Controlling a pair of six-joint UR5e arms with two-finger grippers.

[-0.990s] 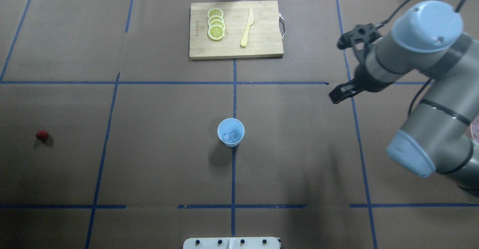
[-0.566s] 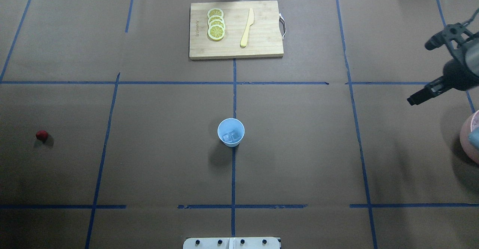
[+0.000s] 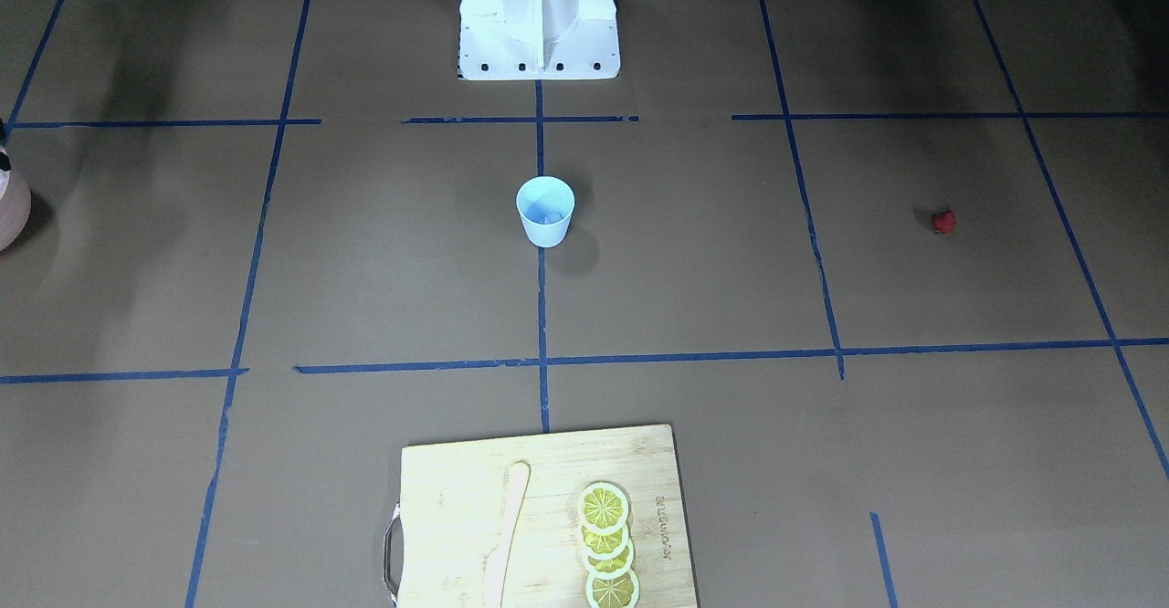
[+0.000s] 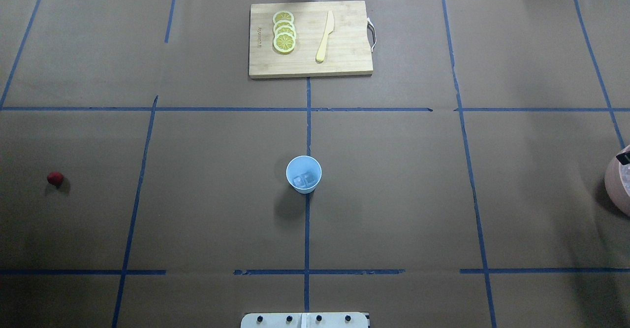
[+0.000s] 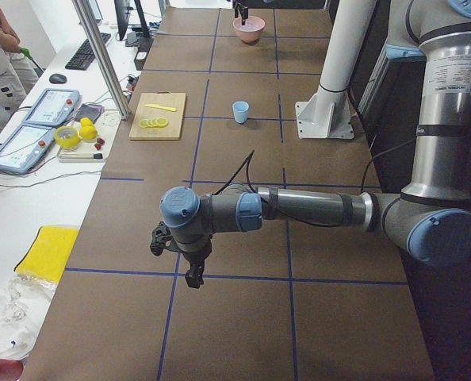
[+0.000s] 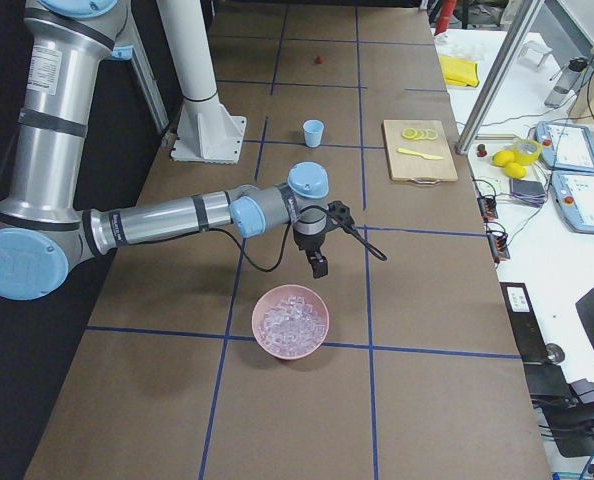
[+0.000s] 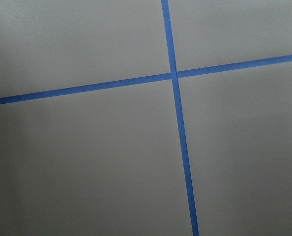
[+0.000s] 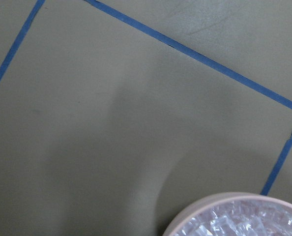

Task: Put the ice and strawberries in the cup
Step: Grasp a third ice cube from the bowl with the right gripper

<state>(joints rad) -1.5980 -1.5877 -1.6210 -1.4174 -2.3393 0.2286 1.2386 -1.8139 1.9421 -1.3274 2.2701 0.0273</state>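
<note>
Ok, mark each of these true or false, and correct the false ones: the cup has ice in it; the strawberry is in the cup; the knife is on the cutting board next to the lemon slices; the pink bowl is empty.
1. The cup holds ice cubes. True.
2. The strawberry is in the cup. False: it lies on the bare table, far off toward the robot's left.
3. The knife lies on the cutting board beside the lemon slices. True.
4. The pink bowl is empty. False: it is piled with ice.
</note>
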